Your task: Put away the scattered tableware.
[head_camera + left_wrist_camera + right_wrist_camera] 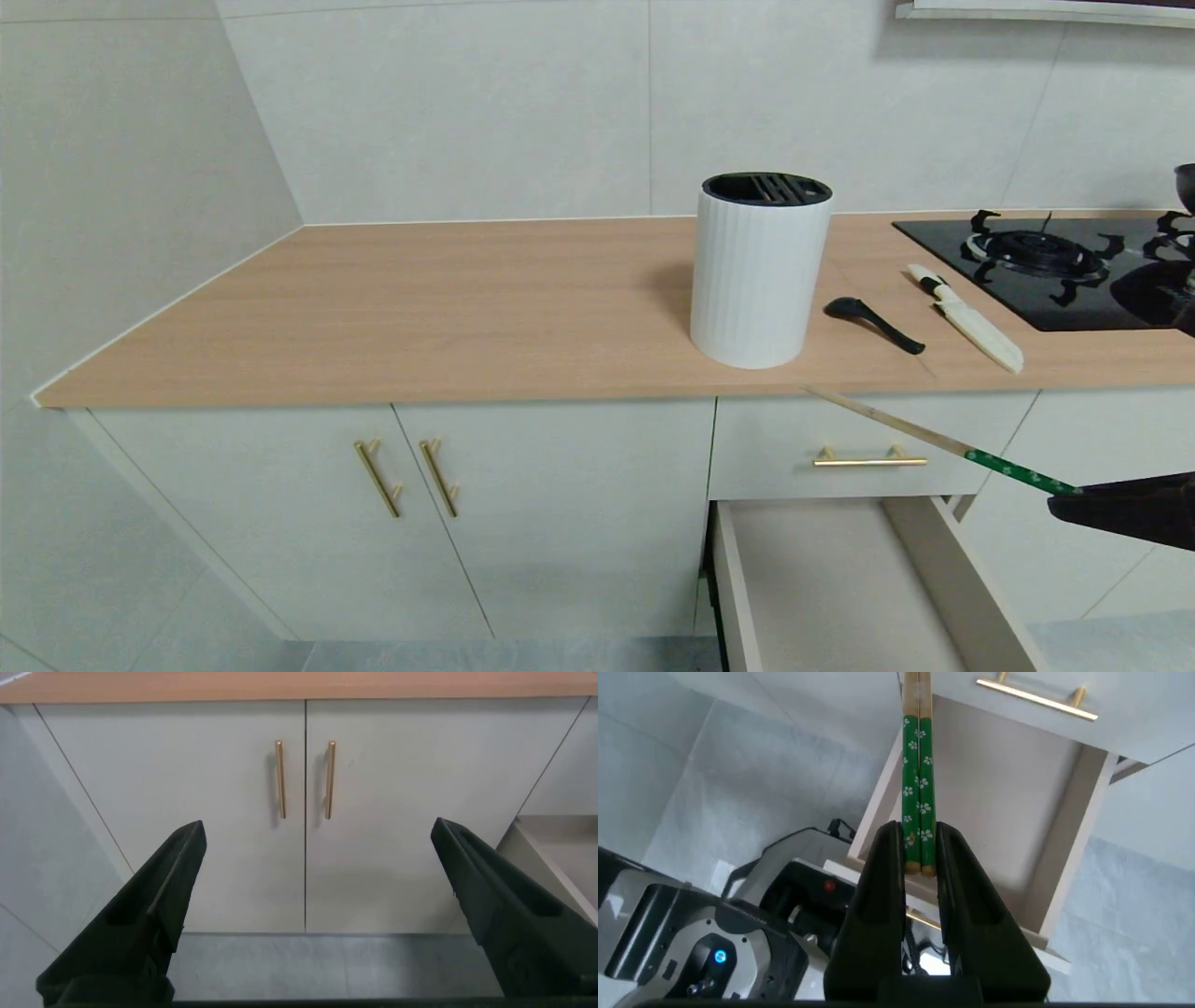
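The right gripper (pixel 920 845) has its fingers clenched on green-flowered chopsticks (pixel 917 765) above the open drawer (pixel 822 579); the left gripper (pixel 318 831) fingers are released before the cabinet doors (pixel 392 812). On the tabletop (pixel 420 308), a black spoon (pixel 873 323) and knife (pixel 971 319) lie between the white knife block (pixel 759 271) and stove (pixel 1046 257).

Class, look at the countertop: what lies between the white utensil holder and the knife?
In the head view, a black spoon lies on the countertop between them.

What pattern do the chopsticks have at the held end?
The chopsticks are green with small white flowers there, best seen in the right wrist view.
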Controlling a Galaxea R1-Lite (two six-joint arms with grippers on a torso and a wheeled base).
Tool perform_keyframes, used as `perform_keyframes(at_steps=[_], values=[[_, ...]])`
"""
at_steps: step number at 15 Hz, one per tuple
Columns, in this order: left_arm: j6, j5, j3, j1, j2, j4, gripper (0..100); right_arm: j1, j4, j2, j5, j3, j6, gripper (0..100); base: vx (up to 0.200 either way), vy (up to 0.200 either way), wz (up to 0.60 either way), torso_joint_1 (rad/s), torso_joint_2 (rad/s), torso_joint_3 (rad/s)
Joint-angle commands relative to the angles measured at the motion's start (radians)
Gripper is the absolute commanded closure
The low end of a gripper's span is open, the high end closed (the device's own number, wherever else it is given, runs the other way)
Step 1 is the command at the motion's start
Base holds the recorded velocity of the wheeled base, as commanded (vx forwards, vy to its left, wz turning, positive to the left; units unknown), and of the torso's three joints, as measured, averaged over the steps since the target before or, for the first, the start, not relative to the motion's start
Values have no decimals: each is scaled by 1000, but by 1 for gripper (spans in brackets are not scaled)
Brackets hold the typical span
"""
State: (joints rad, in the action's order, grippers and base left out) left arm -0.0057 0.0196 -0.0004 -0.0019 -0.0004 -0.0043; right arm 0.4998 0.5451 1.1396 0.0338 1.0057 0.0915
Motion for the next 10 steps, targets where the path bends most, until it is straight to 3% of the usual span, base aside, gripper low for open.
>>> perform_keyframes(at_steps=[1,10], values=[[0,0,0,0,0,0,0,2,-1,11,-2,-9,-7,100,0,0,0,-149,364,222],[0,0,0,0,0,0,0,2,-10,63,-17,-29,-10,100,0,0,0,-181,463,280]])
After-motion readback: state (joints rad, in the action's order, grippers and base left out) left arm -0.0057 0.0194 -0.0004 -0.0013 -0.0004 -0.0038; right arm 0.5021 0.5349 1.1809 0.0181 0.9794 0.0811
